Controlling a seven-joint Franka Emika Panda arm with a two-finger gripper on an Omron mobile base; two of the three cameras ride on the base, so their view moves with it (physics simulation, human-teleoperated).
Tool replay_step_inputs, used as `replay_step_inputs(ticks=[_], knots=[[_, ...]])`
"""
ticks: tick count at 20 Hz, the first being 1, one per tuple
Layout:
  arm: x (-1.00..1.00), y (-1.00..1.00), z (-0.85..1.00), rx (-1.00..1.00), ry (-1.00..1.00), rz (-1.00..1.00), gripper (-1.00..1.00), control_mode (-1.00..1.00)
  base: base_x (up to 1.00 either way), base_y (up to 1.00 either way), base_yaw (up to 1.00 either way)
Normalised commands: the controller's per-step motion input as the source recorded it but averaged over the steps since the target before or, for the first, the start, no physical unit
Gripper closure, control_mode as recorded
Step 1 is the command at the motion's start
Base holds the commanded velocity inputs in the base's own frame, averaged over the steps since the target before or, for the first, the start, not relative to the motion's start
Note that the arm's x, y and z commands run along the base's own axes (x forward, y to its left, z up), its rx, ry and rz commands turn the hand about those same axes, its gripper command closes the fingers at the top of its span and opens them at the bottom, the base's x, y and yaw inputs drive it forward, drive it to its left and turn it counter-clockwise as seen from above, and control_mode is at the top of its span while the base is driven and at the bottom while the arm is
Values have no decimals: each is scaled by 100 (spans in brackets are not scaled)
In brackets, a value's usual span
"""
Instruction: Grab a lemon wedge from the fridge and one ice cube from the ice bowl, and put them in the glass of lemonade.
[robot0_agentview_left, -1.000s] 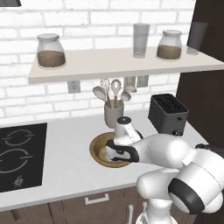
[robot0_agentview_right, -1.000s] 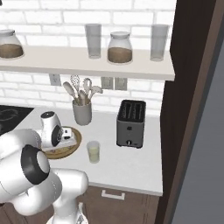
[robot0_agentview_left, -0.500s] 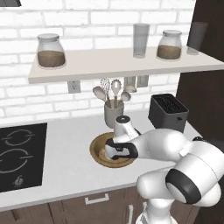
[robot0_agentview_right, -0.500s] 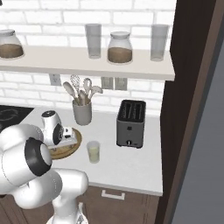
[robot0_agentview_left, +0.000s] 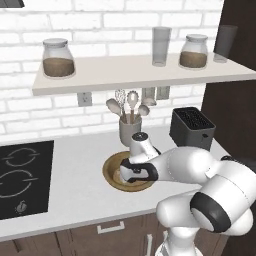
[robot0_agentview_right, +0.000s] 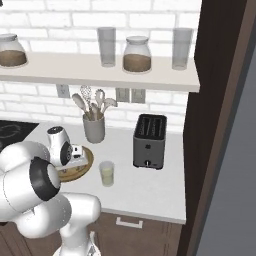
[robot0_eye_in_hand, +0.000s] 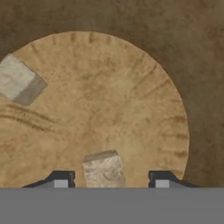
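Note:
The ice bowl (robot0_agentview_left: 111, 165) (robot0_agentview_right: 86, 167) is a shallow wooden dish on the white counter. My gripper (robot0_agentview_left: 128, 175) (robot0_eye_in_hand: 111, 179) reaches down into it. In the hand view a pale ice cube (robot0_eye_in_hand: 103, 169) lies between my two fingertips (robot0_eye_in_hand: 61, 179), with a gap on each side, so the gripper is open around it. Another ice cube (robot0_eye_in_hand: 19, 81) rests on the bowl floor (robot0_eye_in_hand: 113, 96), off to the upper left. The glass of lemonade (robot0_agentview_right: 106, 173) stands on the counter just right of the bowl. The lemon wedge and the fridge are out of view.
A grey utensil cup (robot0_agentview_left: 130, 131) (robot0_agentview_right: 94, 129) stands right behind the bowl. A black toaster (robot0_agentview_left: 192, 129) (robot0_agentview_right: 149, 141) is to its right and a cooktop (robot0_agentview_left: 20, 175) to its left. A shelf (robot0_agentview_left: 140, 70) with jars and glasses hangs above. A dark tall panel (robot0_agentview_right: 210, 125) closes the right side.
The hand has stayed down in the bowl. The arm's elbow has shifted slightly to the left.

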Motion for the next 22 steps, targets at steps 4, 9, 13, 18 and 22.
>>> replay_step_inputs(ticks=[4, 9, 13, 18, 22], knots=[[-1, 0, 0, 0, 0, 0, 100, -100, 0, 0, 0], [-1, -2, 10, 0, -4, -1, 100, -100, 0, 0, 0], [-19, -47, 88, 1, -13, -11, 100, -100, 0, 0, 0], [-20, -87, 87, 0, -3, -21, 100, -100, 0, 0, 0], [0, -90, 16, -3, 0, -28, 100, -100, 0, 0, 0]])
